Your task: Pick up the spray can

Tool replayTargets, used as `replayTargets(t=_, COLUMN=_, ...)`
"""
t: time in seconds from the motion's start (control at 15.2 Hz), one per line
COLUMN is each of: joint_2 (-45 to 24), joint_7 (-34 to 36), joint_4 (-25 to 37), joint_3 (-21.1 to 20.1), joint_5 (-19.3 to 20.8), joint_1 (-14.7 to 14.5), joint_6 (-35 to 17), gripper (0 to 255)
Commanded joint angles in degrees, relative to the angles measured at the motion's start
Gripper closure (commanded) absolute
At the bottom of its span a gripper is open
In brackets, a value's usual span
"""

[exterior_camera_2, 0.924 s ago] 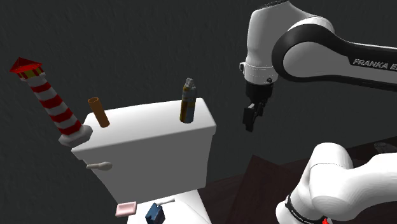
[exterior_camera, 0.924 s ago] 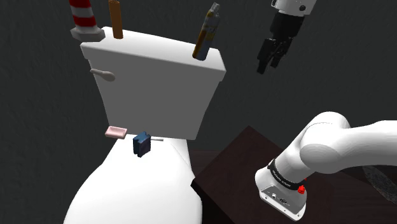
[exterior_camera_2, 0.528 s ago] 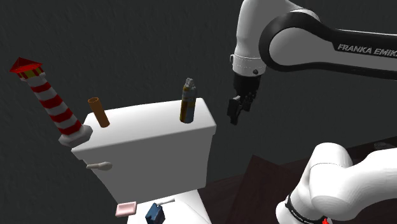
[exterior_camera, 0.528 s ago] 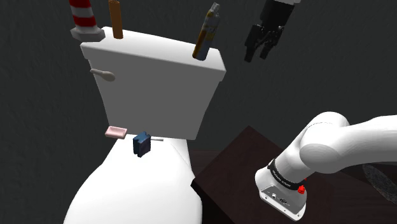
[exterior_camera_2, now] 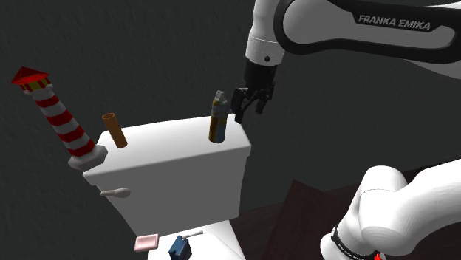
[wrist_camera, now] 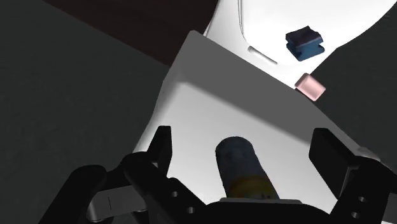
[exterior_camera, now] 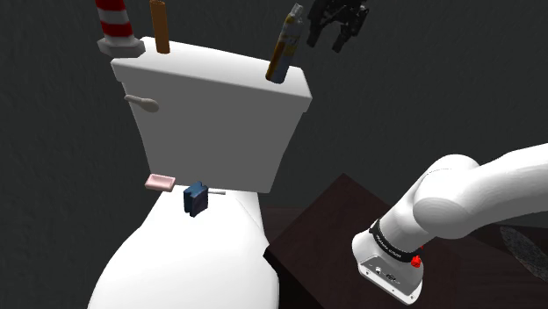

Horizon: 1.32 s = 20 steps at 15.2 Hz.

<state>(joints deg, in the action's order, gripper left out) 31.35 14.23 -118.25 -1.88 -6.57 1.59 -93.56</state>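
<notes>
Spray can (exterior_camera: 285, 44) stands on end on the lid of the white toilet tank (exterior_camera: 211, 114), close to the lid's edge at the shoulder view's right, well apart from the brown tube (exterior_camera_2: 114, 131) and the striped lighthouse figure (exterior_camera_2: 55, 118) at the far end. Gripper (exterior_camera: 323, 37) hangs just beside the can's top, on its right in both outside views. Jaws are spread wide and hold nothing. In the wrist view the can's lower part shows between the fingers with clear gaps on both sides, so we judge the approach nearly lined up but the can not yet enclosed. Risks as we read them: the can is tall and narrow and stands near the lid's edge, so a finger clipping its top on the way in could tip it over the side, to the floor or onto the bowl where the pink bar (exterior_camera: 160, 183) and the small blue thing (exterior_camera: 195, 199) lie. Closing too high would catch the narrow nozzle end instead of the body, and the round can could then twist or slip when lifted. We cannot tell whether its lean in the shoulder view is real or the camera's.
</notes>
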Motion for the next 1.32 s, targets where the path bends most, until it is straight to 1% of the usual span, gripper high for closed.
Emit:
replayTargets(t=0.0, joint_2=-2.66, joint_7=1.20, joint_4=3.46, joint_3=0.19, joint_5=-1.00, joint_1=0.26, joint_6=-1.38, gripper=0)
replayTargets(t=0.46, joint_2=-11.25, joint_7=5.53, joint_4=15.67, joint_3=0.57, joint_5=-4.02, joint_1=0.87, joint_6=-5.01, gripper=0)
replayTargets(t=0.92, joint_2=-9.34, joint_7=4.66, joint_4=8.34, joint_3=0.42, joint_5=-4.27, joint_1=0.84, joint_6=-10.36, gripper=0)
replayTargets(t=1.06, joint_2=-9.21, joint_7=4.59, joint_4=7.77, joint_3=0.41, joint_5=-4.30, joint_1=0.83, joint_6=-10.79, gripper=0)
replayTargets(t=1.12, joint_2=-9.26, joint_7=4.63, joint_4=7.89, joint_3=0.39, joint_5=-4.29, joint_1=0.82, joint_6=-10.73, gripper=255)
replayTargets(t=1.25, joint_2=-9.25, joint_7=4.66, joint_4=7.88, joint_3=0.37, joint_5=-4.29, joint_1=0.82, joint_6=-10.74, gripper=255)
